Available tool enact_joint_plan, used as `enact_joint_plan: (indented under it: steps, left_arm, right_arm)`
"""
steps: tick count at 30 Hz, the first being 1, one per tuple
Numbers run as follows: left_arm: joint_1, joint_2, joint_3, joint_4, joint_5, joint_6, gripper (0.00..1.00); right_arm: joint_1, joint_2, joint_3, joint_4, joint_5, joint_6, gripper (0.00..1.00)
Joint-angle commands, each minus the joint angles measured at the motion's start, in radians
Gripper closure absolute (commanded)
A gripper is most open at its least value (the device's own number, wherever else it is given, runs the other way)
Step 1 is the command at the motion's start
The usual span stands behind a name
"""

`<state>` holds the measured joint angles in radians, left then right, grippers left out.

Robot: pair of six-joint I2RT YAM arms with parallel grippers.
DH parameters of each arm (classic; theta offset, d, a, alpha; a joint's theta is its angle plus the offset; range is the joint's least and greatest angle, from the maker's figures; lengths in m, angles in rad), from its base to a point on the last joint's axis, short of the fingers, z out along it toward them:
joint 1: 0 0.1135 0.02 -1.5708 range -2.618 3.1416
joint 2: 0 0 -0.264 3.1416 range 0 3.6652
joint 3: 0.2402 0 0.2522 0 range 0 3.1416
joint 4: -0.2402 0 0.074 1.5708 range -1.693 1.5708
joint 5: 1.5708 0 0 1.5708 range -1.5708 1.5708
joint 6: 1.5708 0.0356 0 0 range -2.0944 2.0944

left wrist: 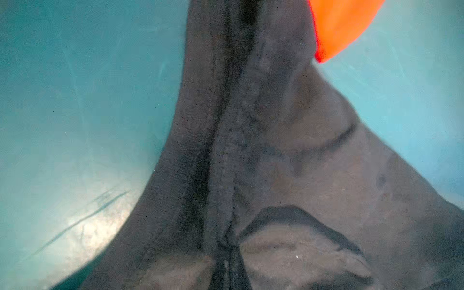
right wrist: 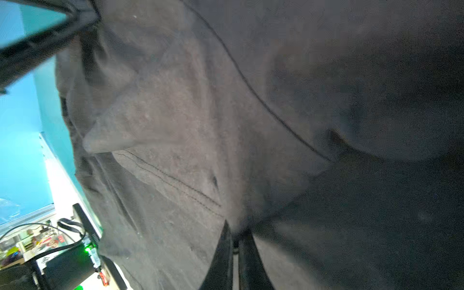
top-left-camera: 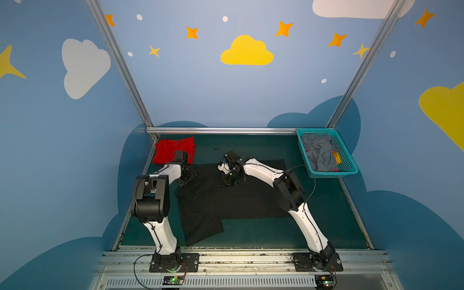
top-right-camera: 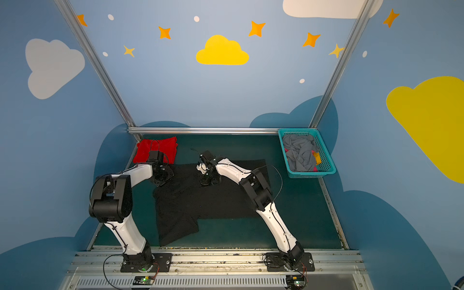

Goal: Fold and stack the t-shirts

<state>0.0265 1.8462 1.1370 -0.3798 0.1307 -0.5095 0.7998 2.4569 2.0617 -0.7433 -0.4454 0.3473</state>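
Red t-shirt point(top-left-camera: 173, 150) sits folded at upper left of the mat point(top-left-camera: 263, 233) in both top views, by the back rail; it reads as done, the base of the stack. Just right of it, left gripper point(top-left-camera: 185, 181) is clamped on the upper-left corner of the black t-shirt point(top-left-camera: 226, 200). Left wrist view shows a seamed ridge of dark cloth drawn tight into the closed fingers. Black t-shirt lies spread over the centre of the mat, with one flap trailing to lower left. Right gripper point(top-left-camera: 229, 181), centre frame, is also pinched shut on it, a little in from the back edge. Right wrist view shows stitched cloth bunched at the fingers point(right wrist: 221, 263).

Step judged: two-point grasp made, fold lift next; fold direction cannot be told. To do it well:
- Raise both grippers together and level.
- Keep the cloth between them taut so it doesn't sag.
- Lay it over flat, and let go only once it rests.
- Keep the left arm off the red t-shirt just beside it.
- Both pinches look thin, so a jerk could slip them.

Materials: red is a bright knit in a squarish pad with soft corners. Black is matte, limp jersey with a double-stitched hem; it creases easily and no print is visible. Mat is dark green and flat. Far right, teal basket point(top-left-camera: 334, 173) is rigid plastic mesh and holds crumpled grey cloth point(top-left-camera: 317, 153).
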Motion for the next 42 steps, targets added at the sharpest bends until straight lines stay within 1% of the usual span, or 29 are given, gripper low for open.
enact_joint_plan:
  steps: [1,5,13,15,18,20,25,27,29,30,31,33,34,37,38,40,42]
  left_arm:
    - [0.015,-0.019,0.031,-0.035,-0.009,0.020,0.95]
    - [0.026,-0.020,0.046,-0.050,-0.013,0.031,0.95]
    - [0.043,-0.027,0.079,-0.081,-0.019,0.052,0.95]
    - [0.045,-0.028,0.086,-0.090,-0.027,0.059,0.95]
    - [0.051,-0.020,0.097,-0.097,-0.034,0.067,0.95]
    - [0.055,-0.005,0.108,-0.104,-0.025,0.073,0.95]
    - [0.059,0.028,0.120,-0.095,-0.039,0.079,0.95]
    - [0.067,0.047,0.134,-0.089,-0.026,0.080,0.95]
    - [0.069,0.062,0.146,-0.084,-0.017,0.077,0.91]
    - [0.070,0.069,0.151,-0.084,-0.015,0.078,0.86]
    - [0.070,0.074,0.157,-0.086,-0.014,0.076,0.78]
    - [0.070,0.076,0.159,-0.084,-0.013,0.074,0.74]
    - [0.070,0.075,0.158,-0.081,-0.012,0.072,0.70]
    - [0.071,0.057,0.148,-0.081,-0.012,0.066,0.45]
    - [0.071,0.047,0.142,-0.081,-0.011,0.064,0.38]
    - [0.070,0.019,0.125,-0.082,-0.011,0.058,0.31]
    - [0.069,-0.012,0.106,-0.086,-0.012,0.049,0.27]
  right_arm:
    - [0.015,-0.051,0.025,-0.070,0.042,-0.035,0.91]
    - [0.023,-0.067,0.030,-0.115,0.079,-0.059,0.86]
    - [0.050,-0.091,0.056,-0.188,0.132,-0.099,0.83]
    - [0.056,-0.097,0.058,-0.195,0.131,-0.103,0.83]
    - [0.063,-0.106,0.060,-0.199,0.132,-0.106,0.91]
    - [0.067,-0.111,0.059,-0.203,0.137,-0.111,0.91]
    - [0.064,-0.102,0.064,-0.200,0.154,-0.107,0.83]
    - [0.062,-0.098,0.066,-0.191,0.152,-0.105,0.80]
    - [0.062,-0.091,0.069,-0.180,0.151,-0.101,0.77]
    - [0.062,-0.087,0.073,-0.172,0.150,-0.098,0.74]
    - [0.061,-0.081,0.076,-0.165,0.148,-0.095,0.73]
    - [0.059,-0.071,0.088,-0.154,0.145,-0.088,0.72]
    - [0.059,-0.064,0.095,-0.147,0.145,-0.084,0.72]
    - [0.055,-0.044,0.111,-0.126,0.149,-0.074,0.70]
    - [0.052,-0.037,0.115,-0.122,0.146,-0.073,0.70]
    - [0.046,-0.020,0.126,-0.111,0.136,-0.063,0.69]
    - [0.039,-0.001,0.141,-0.107,0.128,-0.053,0.68]
